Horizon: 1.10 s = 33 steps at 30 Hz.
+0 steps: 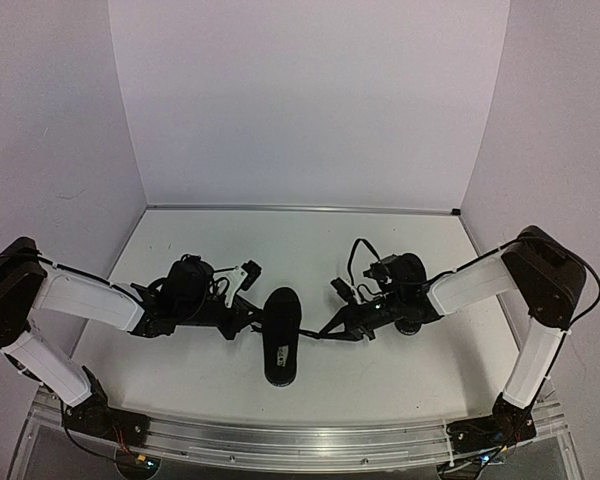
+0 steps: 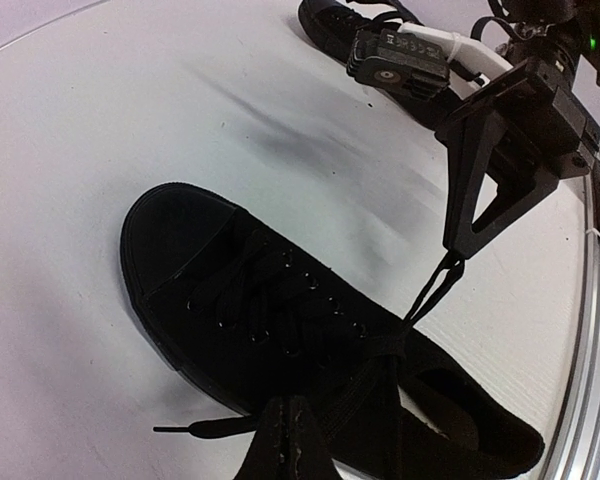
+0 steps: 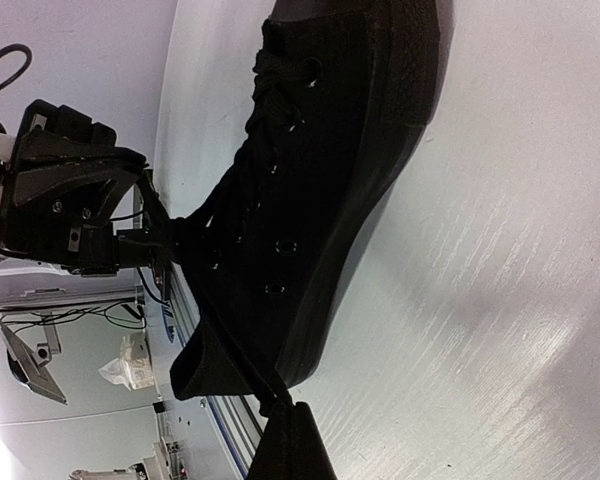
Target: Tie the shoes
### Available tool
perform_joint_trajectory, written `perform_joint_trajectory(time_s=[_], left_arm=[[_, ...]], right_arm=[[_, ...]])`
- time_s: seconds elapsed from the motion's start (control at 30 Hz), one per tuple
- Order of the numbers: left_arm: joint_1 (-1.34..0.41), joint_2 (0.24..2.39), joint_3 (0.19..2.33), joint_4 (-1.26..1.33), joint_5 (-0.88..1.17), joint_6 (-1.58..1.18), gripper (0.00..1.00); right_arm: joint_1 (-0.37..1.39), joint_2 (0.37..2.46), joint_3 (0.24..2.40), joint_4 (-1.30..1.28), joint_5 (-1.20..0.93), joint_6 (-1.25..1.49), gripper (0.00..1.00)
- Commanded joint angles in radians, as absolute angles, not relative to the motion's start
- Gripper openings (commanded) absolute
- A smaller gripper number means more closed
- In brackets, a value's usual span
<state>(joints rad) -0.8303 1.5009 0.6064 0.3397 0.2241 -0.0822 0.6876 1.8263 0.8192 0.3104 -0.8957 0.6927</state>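
Right pincer pinches a lace, plain from left wrist.

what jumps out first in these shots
One of two black shoes lies in the middle of the white table. The right fingers pinch a lace drawn taut from the shoe. The left fingers clamp lace on the opposite side.
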Motion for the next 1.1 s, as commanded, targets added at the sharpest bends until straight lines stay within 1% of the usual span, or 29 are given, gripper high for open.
perform_joint_trajectory(time_s=[0.0, 0.47, 0.63, 0.87, 0.9, 0.97, 1.03, 1.07], left_arm=[[-0.825, 1.493, 0.639, 0.334, 0.235, -0.066, 0.00], [-0.825, 1.544, 0.697, 0.312, 0.175, -0.066, 0.00], [-0.825, 1.576, 0.741, 0.298, 0.187, -0.068, 0.00], [-0.824, 1.637, 0.806, 0.241, 0.154, -0.063, 0.00], [-0.824, 1.638, 0.807, 0.240, 0.153, -0.065, 0.03], [-0.823, 1.632, 0.802, 0.241, 0.150, -0.069, 0.13], [-0.817, 1.608, 0.785, 0.242, 0.143, -0.079, 0.28], [-0.810, 1.590, 0.774, 0.241, 0.141, -0.086, 0.33]], right_arm=[[0.683, 1.803, 0.836, 0.274, -0.908, 0.653, 0.00], [0.691, 1.820, 0.849, 0.247, -0.915, 0.624, 0.00], [0.704, 1.837, 0.871, 0.247, -0.921, 0.619, 0.00], [0.713, 1.845, 0.874, 0.244, -0.921, 0.615, 0.00], [0.713, 1.847, 0.875, 0.244, -0.921, 0.615, 0.00], [0.714, 1.850, 0.878, 0.244, -0.923, 0.615, 0.00], [0.716, 1.855, 0.884, 0.244, -0.926, 0.615, 0.00], [0.717, 1.856, 0.887, 0.244, -0.928, 0.615, 0.00]])
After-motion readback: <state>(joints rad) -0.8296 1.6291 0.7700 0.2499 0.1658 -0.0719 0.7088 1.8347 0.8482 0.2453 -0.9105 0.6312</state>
